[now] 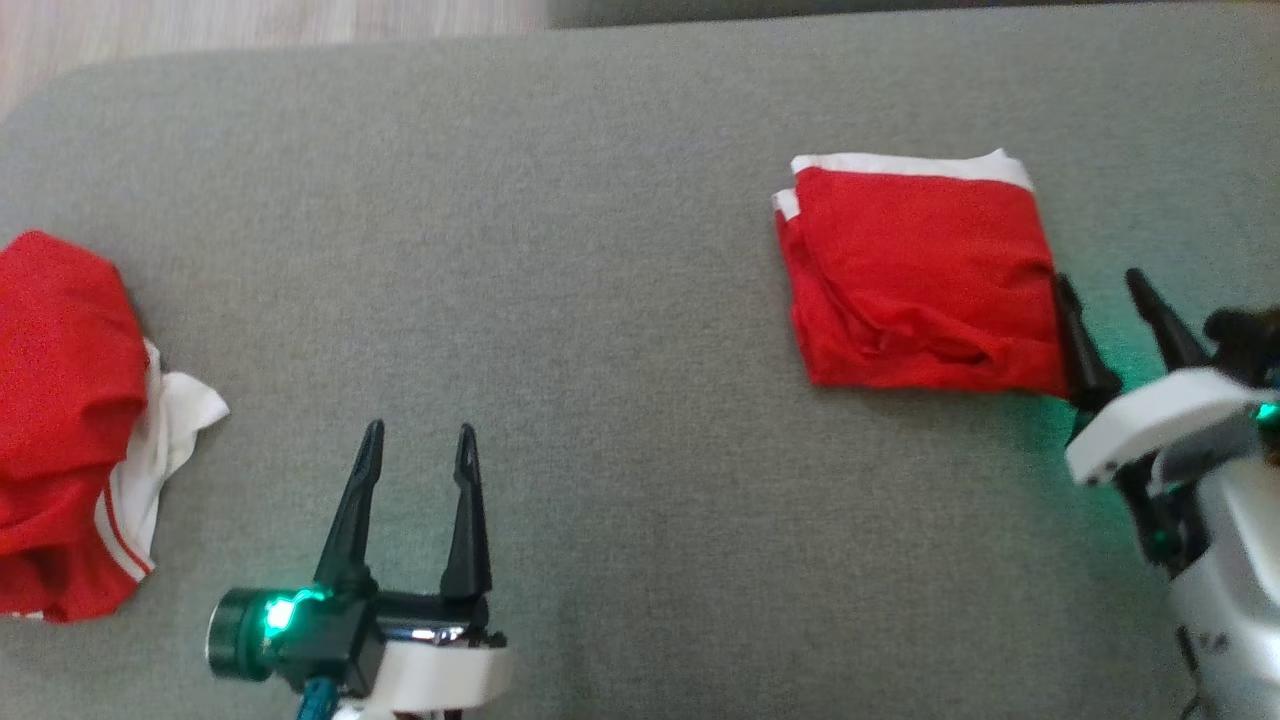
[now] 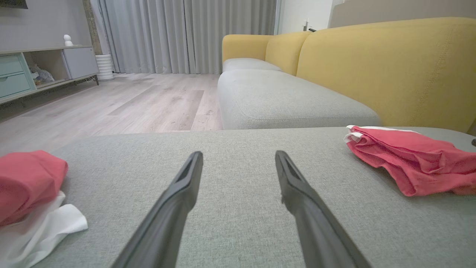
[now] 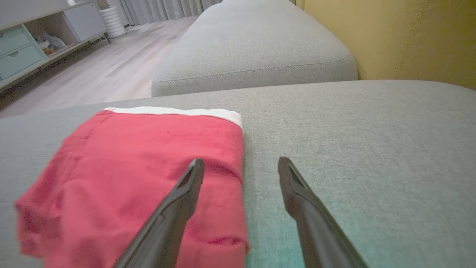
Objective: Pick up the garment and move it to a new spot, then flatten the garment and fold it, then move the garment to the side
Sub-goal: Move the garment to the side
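Observation:
A folded red garment [image 1: 915, 280] with a white band lies flat on the grey cushion at the right; it also shows as the folded garment [image 3: 148, 175] and the folded garment [image 2: 412, 163]. My right gripper [image 1: 1100, 285] stands open at its right edge, one finger over the cloth's corner, holding nothing. My right gripper [image 3: 240, 165] has its left finger above the red cloth. A second, crumpled red and white garment [image 1: 70, 420] sits at the far left, seen too as the crumpled garment [image 2: 29, 186]. My left gripper [image 1: 417, 440] is open and empty over bare cushion, as the left gripper [image 2: 238, 156] shows.
The grey cushion [image 1: 600, 300] spans the head view, its far edge at the top. Beyond lie a wooden floor [image 2: 130, 100], a yellow sofa back [image 2: 390, 67] with another grey seat [image 2: 282, 96], curtains and a low cabinet [image 2: 44, 63].

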